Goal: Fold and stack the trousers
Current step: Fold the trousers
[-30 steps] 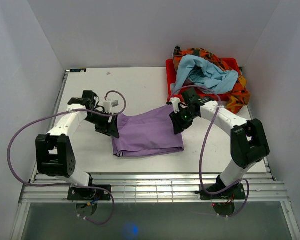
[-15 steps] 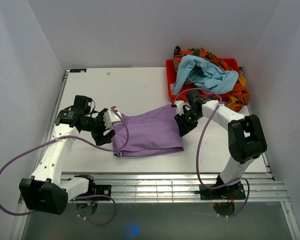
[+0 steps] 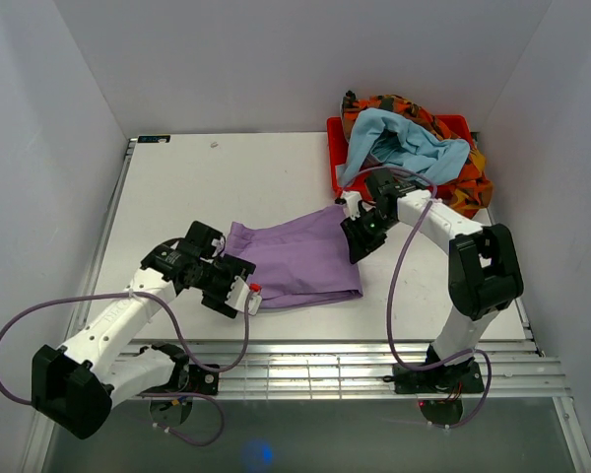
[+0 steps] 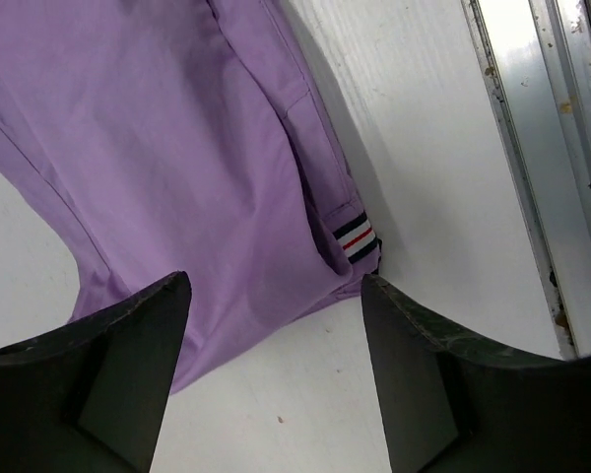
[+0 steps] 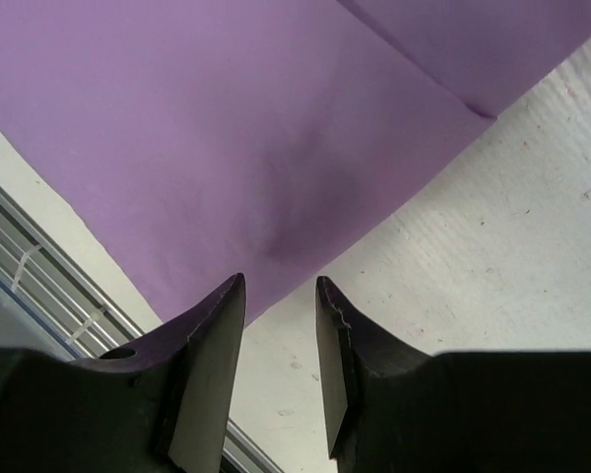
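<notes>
Trousers: your lilac soft-cloth trousers (image 3: pixel 295 258) lie folded into a flat, rough rectangle in the middle of the white table (image 3: pixel 177 187), nearer its front edge than its back.
Trouser corner: in the left wrist view a small tab with dark, red and pale stripes (image 4: pixel 356 236) sits at the folded corner, close to the metal rail (image 4: pixel 532 148) along the table's edge.
Left arm: it bends out to the left from its base, then its white forearm runs up and to the right, and the wrist turns down over the near-left corner of the trousers.
Left hand: your left hand (image 3: pixel 238 293) hangs over that corner with its two dark fingers (image 4: pixel 128 374) spread wide. Cloth and bare table show between them, and it has hold of nothing.
Right arm: it rises from its base to a black elbow at the right, then the forearm reaches back and left, with the wrist tipped down at the right edge of the trousers.
Right hand: your right hand (image 3: pixel 358 239) sits low at that edge, its fingers (image 5: pixel 207 374) set only a narrow gap apart. The cloth's edge and white table show through the gap, so nothing is clamped. A slight pucker in the cloth lies just ahead of the tips.
Back right: a red plastic bin (image 3: pixel 333 148) holds a crumpled light-blue cloth (image 3: pixel 404 143) and an orange patterned cloth (image 3: pixel 473 187), right next to the trousers' back-right corner.
</notes>
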You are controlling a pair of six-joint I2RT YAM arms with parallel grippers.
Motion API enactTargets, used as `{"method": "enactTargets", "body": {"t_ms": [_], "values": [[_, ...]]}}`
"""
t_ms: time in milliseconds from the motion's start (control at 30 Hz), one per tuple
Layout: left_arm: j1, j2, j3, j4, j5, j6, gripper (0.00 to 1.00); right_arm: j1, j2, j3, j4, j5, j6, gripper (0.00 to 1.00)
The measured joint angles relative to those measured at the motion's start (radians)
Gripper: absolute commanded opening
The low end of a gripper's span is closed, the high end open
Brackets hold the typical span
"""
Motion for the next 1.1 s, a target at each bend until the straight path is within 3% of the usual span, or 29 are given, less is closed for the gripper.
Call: {"method": "enactTargets", "body": {"t_ms": [100,233,333,433,467,567,633,933,1067,1100], "values": [[-0.045,0.011,-0.02,0.045,-0.024,0.022,0.74,0.0,0.013,0.025,-0.002,-0.024,0.001,0.41],[-0.074,0.049,-0.055,0.09,-0.056,0.05,0.53,0.0,0.055,0.039,-0.002,-0.053,0.003,0.41],[-0.081,0.085,-0.059,0.094,-0.074,0.064,0.48,0.0,0.087,0.039,-0.001,-0.064,0.003,0.41],[-0.084,0.094,-0.063,0.096,-0.085,0.079,0.34,0.0,0.117,0.039,0.003,-0.069,0.003,0.41],[-0.085,0.094,-0.064,0.095,-0.087,0.082,0.22,0.0,0.125,0.039,0.005,-0.069,0.003,0.4],[-0.085,0.094,-0.063,0.086,-0.088,0.072,0.03,0.0,0.138,0.038,0.013,-0.063,0.003,0.39],[-0.085,0.094,-0.051,0.066,-0.082,0.053,0.0,0.0,0.143,0.035,0.025,-0.048,0.002,0.38],[-0.085,0.007,0.012,-0.052,0.003,-0.002,0.02,0.0,0.152,0.005,0.058,0.054,-0.002,0.36],[-0.085,0.008,-0.052,-0.072,0.0,-0.004,0.33,0.0,0.151,0.0,0.059,0.071,-0.014,0.41],[-0.085,0.008,-0.076,-0.075,-0.008,-0.008,0.37,0.0,0.15,-0.002,0.057,0.066,-0.018,0.43]]}}
